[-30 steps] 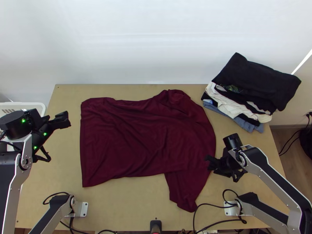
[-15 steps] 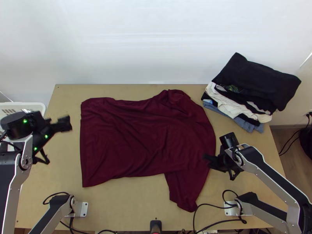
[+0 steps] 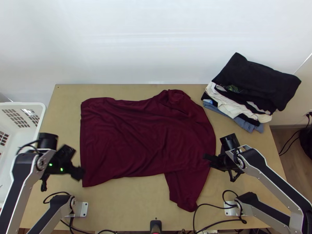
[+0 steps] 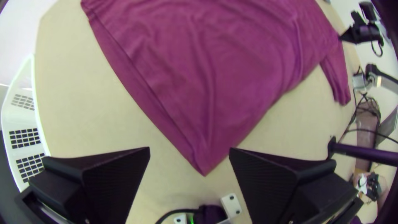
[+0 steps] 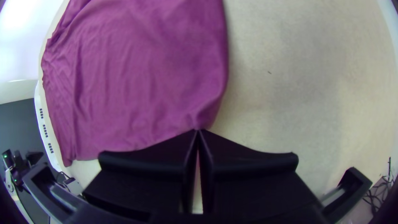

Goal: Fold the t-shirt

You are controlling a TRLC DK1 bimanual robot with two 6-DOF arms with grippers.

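Note:
The dark red t-shirt (image 3: 144, 136) lies spread with soft wrinkles; one part points toward the near edge at its right. My left gripper (image 3: 77, 160) stands open beside the shirt's near left corner. In the left wrist view that corner of the t-shirt (image 4: 207, 103) lies beyond the gap of my left gripper (image 4: 190, 151), apart from the fingers. At the shirt's right edge is my right gripper (image 3: 206, 157). The right wrist view has my right gripper (image 5: 198, 131) shut on the edge of the t-shirt (image 5: 145, 83), its two fingertips together.
A pile of folded clothes (image 3: 253, 85), black on top, sits at the table's far right. A white basket (image 3: 23, 104) stands by the left edge. Cables (image 3: 218, 220) run along the near edge, between the arm bases. Bare table (image 3: 128, 206) lies nearer than the shirt.
My left gripper has come toward the near edge and slightly right, from beside the shirt's upper left to its near left corner. The right gripper has shifted slightly left; the shirt looks unchanged.

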